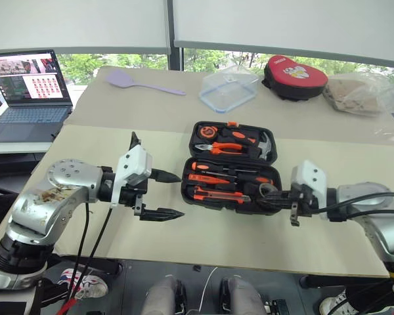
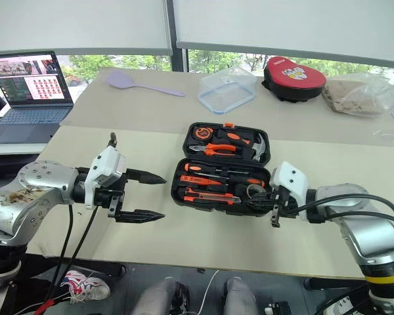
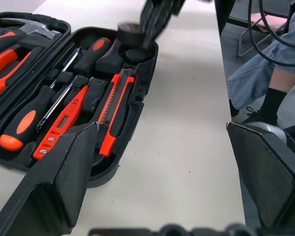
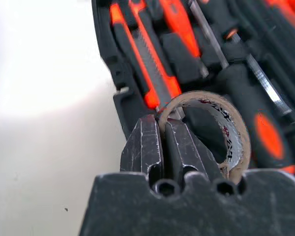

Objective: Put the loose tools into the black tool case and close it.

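The right pincer [image 4: 163, 142] pinches the tape roll [image 4: 221, 132] over the black tool case [image 1: 187, 187], needing lowering into its slot; the left pincer [image 1: 164, 195] gapes beside the case.

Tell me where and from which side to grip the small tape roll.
Pinch the tape roll through its thin ring wall, one finger inside the hollow core and one outside, coming from the case's near right corner, as the right gripper has it. The open centre allows this, and the neighbouring utility knife blocks other sides.
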Robot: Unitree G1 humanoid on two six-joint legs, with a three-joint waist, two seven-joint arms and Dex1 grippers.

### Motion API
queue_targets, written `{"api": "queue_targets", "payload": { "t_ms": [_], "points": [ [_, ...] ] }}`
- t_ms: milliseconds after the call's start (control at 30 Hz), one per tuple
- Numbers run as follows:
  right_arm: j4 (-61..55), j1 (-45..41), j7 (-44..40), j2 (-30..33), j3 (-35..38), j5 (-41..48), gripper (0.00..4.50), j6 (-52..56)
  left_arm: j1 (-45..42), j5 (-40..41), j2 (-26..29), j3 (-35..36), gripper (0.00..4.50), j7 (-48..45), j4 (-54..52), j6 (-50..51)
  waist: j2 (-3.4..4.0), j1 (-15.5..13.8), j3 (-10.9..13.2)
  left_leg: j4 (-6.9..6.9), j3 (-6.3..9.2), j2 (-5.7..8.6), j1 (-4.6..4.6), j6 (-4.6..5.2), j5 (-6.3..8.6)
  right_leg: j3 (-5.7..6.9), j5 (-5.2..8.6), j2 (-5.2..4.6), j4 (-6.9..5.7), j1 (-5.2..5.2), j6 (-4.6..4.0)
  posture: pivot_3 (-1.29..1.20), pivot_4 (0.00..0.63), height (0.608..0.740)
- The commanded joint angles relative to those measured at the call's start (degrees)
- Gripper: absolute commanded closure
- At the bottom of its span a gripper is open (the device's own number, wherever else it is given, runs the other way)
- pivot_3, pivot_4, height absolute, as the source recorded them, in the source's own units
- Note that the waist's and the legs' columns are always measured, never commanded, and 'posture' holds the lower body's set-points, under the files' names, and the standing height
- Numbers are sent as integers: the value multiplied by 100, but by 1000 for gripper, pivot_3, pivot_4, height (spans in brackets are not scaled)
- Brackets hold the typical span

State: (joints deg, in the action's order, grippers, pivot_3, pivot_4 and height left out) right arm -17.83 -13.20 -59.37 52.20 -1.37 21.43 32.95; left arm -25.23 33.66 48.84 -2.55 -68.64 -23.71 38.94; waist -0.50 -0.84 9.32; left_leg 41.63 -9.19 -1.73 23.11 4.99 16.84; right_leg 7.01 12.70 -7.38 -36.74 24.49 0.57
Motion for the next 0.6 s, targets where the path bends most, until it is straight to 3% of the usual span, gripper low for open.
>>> {"api": "queue_targets", "payload": {
  "t_ms": [33, 200, 600],
  "points": [
    [55, 28, 35, 143, -64, -286, 4444, -173, -144, -12, 42, 42, 0, -9, 2, -130, 0, 7, 0, 0, 0, 0, 1, 0, 0, 0, 0, 0, 0, 1, 0, 0, 150, 731],
    [88, 116, -1, 125, -124, -379, 4444, -201, -104, -43, 67, 65, 0, -6, 31, -175, 0, 20, 0, 0, -2, -1, -1, -1, -1, 0, 1, 9, -1, 1, 1, 0, 150, 731],
    [-185, 263, -278, 326, 257, 13, 545, -32, -182, -153, 9, -7, 0, 1, 201, -293, 0, 11, 0, -1, -1, -1, -1, 0, -1, 1, 2, 9, 0, -1, 2, 0, 150, 731]
  ]
}}
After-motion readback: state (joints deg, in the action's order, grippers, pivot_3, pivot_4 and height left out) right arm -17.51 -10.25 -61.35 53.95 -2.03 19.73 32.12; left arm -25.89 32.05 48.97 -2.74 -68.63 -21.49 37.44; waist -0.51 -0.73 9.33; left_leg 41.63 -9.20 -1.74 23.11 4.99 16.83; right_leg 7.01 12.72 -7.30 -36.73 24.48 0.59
